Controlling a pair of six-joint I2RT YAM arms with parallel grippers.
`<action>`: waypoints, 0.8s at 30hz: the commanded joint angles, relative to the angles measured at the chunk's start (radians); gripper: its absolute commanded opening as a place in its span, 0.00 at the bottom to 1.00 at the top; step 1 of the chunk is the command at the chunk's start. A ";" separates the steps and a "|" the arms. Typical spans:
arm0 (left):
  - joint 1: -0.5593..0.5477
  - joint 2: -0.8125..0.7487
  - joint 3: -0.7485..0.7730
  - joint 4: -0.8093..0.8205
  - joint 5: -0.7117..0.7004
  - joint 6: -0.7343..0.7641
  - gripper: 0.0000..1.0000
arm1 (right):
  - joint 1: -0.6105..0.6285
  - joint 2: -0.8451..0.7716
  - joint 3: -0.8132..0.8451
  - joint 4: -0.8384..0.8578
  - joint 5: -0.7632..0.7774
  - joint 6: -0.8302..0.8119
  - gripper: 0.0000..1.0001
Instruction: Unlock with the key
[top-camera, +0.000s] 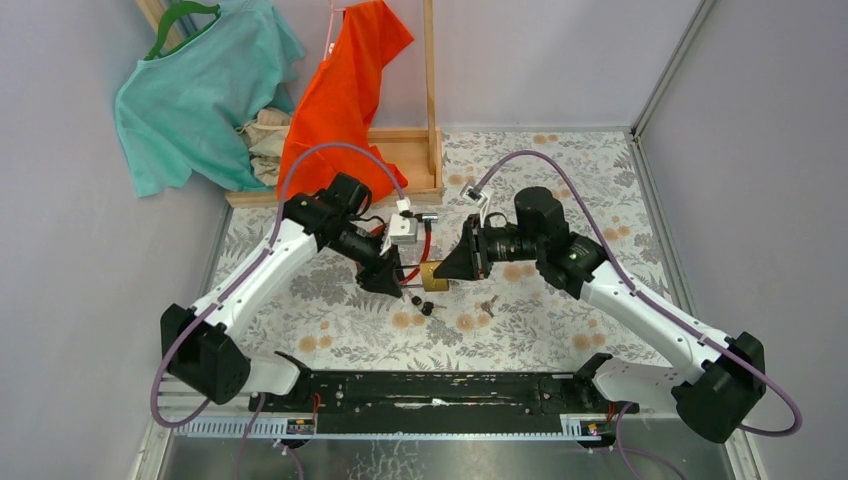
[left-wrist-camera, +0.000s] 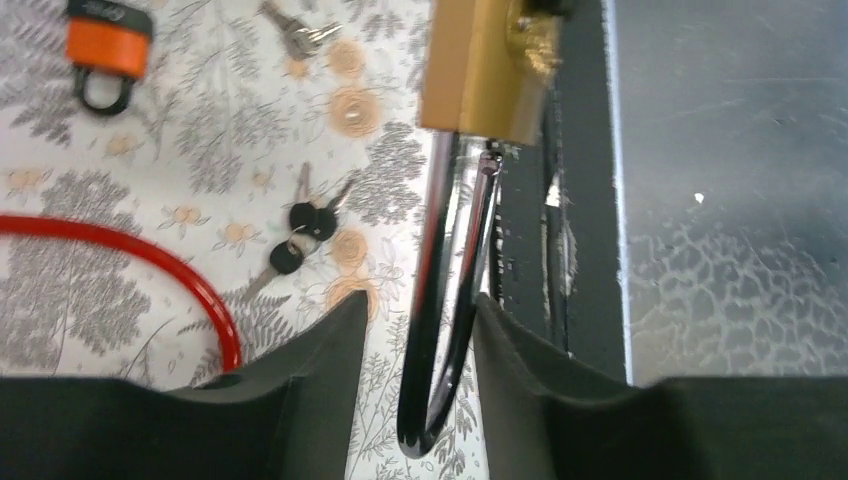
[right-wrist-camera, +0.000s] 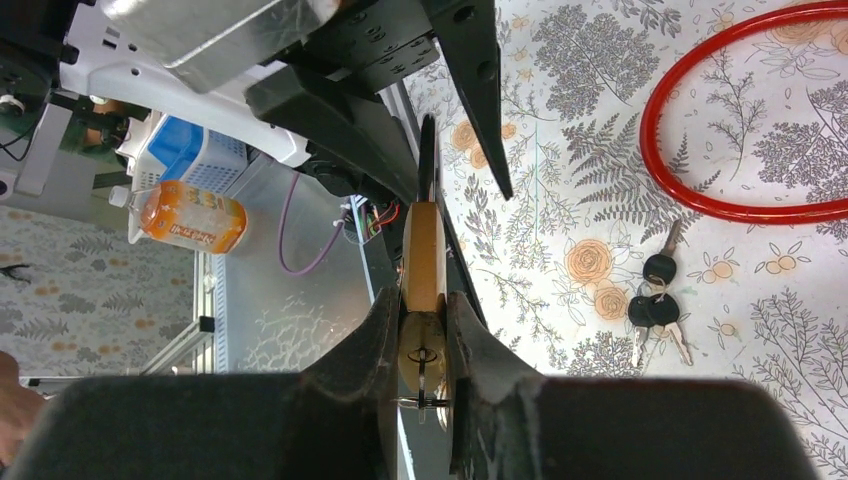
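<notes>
A brass padlock (top-camera: 435, 278) hangs above the table between both grippers. My right gripper (right-wrist-camera: 422, 300) is shut on the brass body (right-wrist-camera: 423, 255), one finger on each flat face. A small key (right-wrist-camera: 421, 378) with a wire ring sticks in the keyhole on the end facing the right wrist camera. The chrome shackle (left-wrist-camera: 445, 300) runs between the fingers of my left gripper (left-wrist-camera: 418, 305). Those fingers stand apart: there is a clear gap on the left of the shackle, and the right finger (left-wrist-camera: 520, 350) is close against it. Whether the shackle has sprung free of the body I cannot tell.
A bunch of black-headed keys (left-wrist-camera: 300, 235) lies on the floral cloth just below the padlock, with silver keys (top-camera: 488, 305) to its right. An orange padlock (left-wrist-camera: 105, 50) and a red cable loop (right-wrist-camera: 700, 150) lie nearby. A wooden rack (top-camera: 410, 160) with hanging clothes stands at the back.
</notes>
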 joint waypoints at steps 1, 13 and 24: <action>-0.020 -0.061 -0.054 0.287 -0.181 -0.161 0.42 | -0.022 -0.046 0.018 0.116 -0.021 0.057 0.00; -0.099 -0.036 -0.114 0.688 -0.719 -0.351 0.00 | -0.125 0.058 -0.009 0.192 0.005 0.344 0.00; -0.186 0.129 -0.146 0.918 -1.155 -0.242 0.42 | -0.320 0.189 -0.051 0.287 0.008 0.529 0.00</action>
